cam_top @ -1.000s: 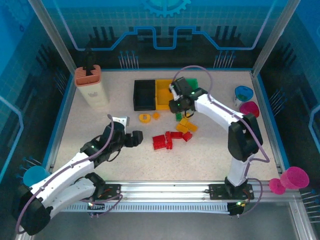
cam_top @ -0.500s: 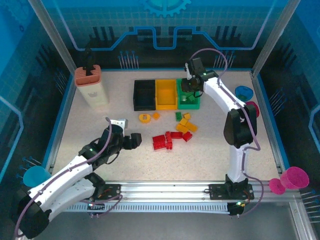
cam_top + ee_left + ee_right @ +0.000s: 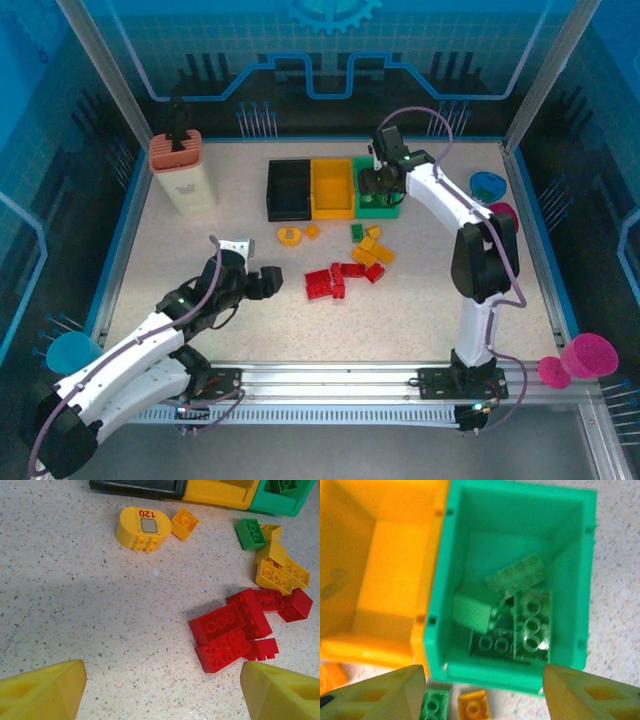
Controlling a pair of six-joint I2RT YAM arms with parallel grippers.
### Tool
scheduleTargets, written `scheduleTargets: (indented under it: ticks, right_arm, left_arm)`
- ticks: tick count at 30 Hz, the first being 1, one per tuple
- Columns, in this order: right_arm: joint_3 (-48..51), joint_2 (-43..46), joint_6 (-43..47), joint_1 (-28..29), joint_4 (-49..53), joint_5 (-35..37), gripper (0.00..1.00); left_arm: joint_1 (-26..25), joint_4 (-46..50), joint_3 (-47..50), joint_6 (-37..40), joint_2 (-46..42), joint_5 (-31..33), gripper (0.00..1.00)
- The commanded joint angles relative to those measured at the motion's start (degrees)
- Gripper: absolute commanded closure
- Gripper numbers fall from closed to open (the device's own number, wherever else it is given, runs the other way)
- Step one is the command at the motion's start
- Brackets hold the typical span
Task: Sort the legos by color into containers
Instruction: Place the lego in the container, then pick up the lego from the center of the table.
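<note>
We are hovering the right tool (image 3: 481, 680), open and empty, above the green bin (image 3: 437, 580) holding several green legos (image 3: 520, 625); red legos (image 3: 235, 630) and yellow legos (image 3: 277, 570) are waiting unsorted ahead of the open, empty left tool (image 3: 162, 680).

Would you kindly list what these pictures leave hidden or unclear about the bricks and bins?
- Green bin: in the top view the right gripper covers its inside.
- Green bricks in it: blurred in the right wrist view, so no sure count.
- Black bin: cut off by the top edge of the left wrist view; too dark from the top to see any contents.
- Red pile: bricks overlap, hiding some.
</note>
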State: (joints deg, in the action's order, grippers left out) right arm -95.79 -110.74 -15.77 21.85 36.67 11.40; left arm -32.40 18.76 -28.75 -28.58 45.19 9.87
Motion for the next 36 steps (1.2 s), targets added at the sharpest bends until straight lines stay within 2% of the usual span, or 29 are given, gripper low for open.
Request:
scheduleTargets:
  ticks: [1, 10, 22, 36]
  right_arm:
    - [5.1, 4.8, 0.2, 3.2, -1.7, -1.5, 0.37]
    - [14.0, 5.9, -3.4, 8.0, -3.8, -2.5, 0.38]
    - [9.3, -3.9, -4.9, 8.5, -2.2, -1.8, 0.37]
    - [7.7, -9.4, -5.4, 8.1, -3.0, -0.7, 0.38]
  left_arm:
    - [0.3, -0.5, 0.3, -0.2, -0.3, 0.2, 0.18]
    - [0.2, -2.0, 1.6, -0.9, 0.9, -0.8, 0.19]
    - [0.2, -1.1, 2.4, -1.3, -0.7, -0.3, 0.18]
    - [0.2, -0.5, 2.8, -1.0, -1.6, 0.1, 0.18]
